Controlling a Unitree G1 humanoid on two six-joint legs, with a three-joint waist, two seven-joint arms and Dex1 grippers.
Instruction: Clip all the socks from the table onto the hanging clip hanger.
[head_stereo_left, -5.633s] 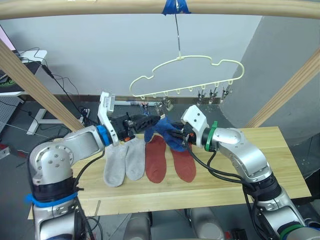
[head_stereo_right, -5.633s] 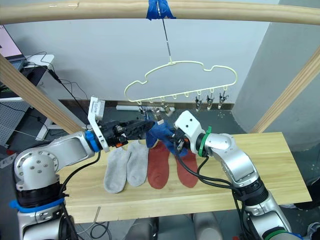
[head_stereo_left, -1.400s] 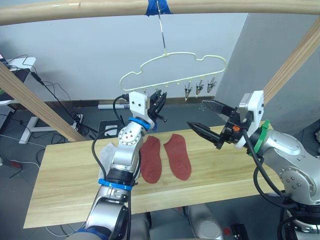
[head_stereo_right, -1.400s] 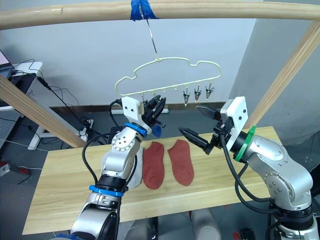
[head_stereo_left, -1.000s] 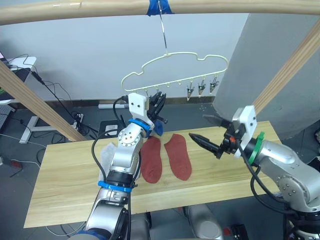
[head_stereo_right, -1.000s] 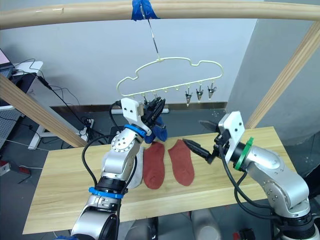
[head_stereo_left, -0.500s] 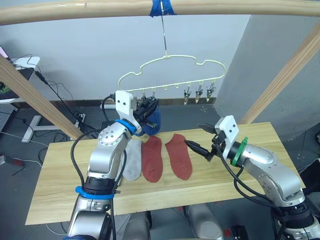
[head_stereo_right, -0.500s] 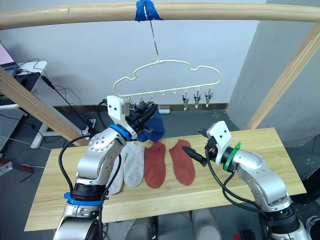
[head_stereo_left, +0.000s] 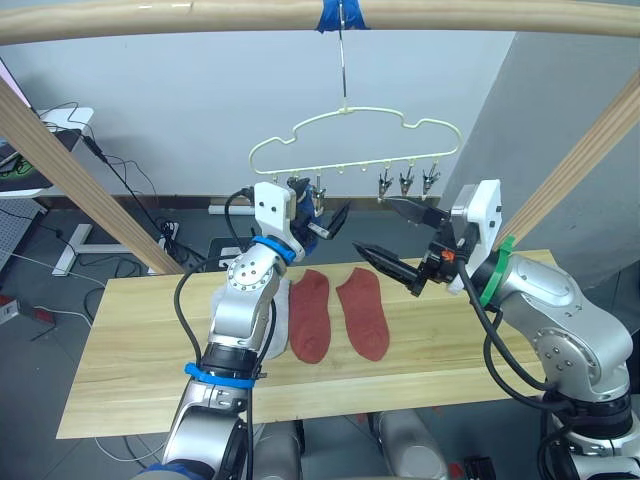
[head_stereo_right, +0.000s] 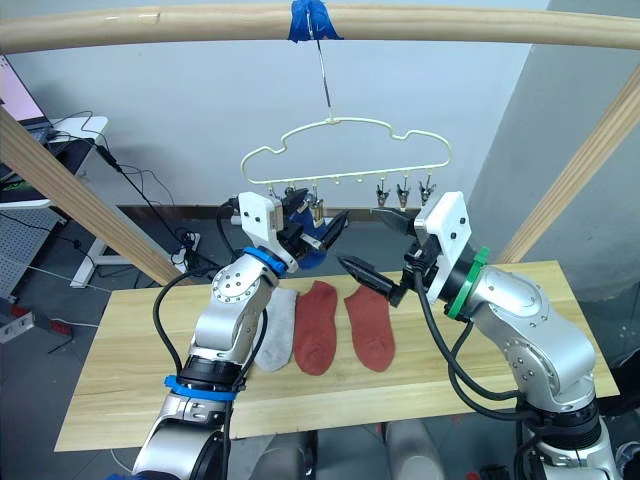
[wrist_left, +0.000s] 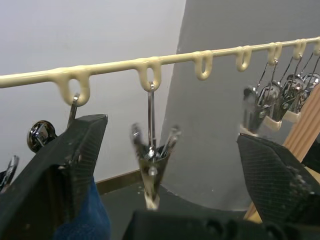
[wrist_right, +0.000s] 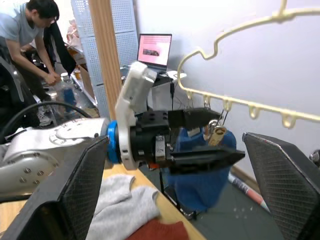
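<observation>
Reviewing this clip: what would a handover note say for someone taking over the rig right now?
Left gripper: open, up at the clip hanger, around a clip.
Right gripper: open, holding nothing, raised beside it.
Blue sock: hangs below a clip and appears clipped; I cannot tell whether one or two hang there.
On the table: two rust red socks side by side, and the grey socks partly behind the left arm.
Left to do: clip the red and grey socks; check the second blue sock.
</observation>
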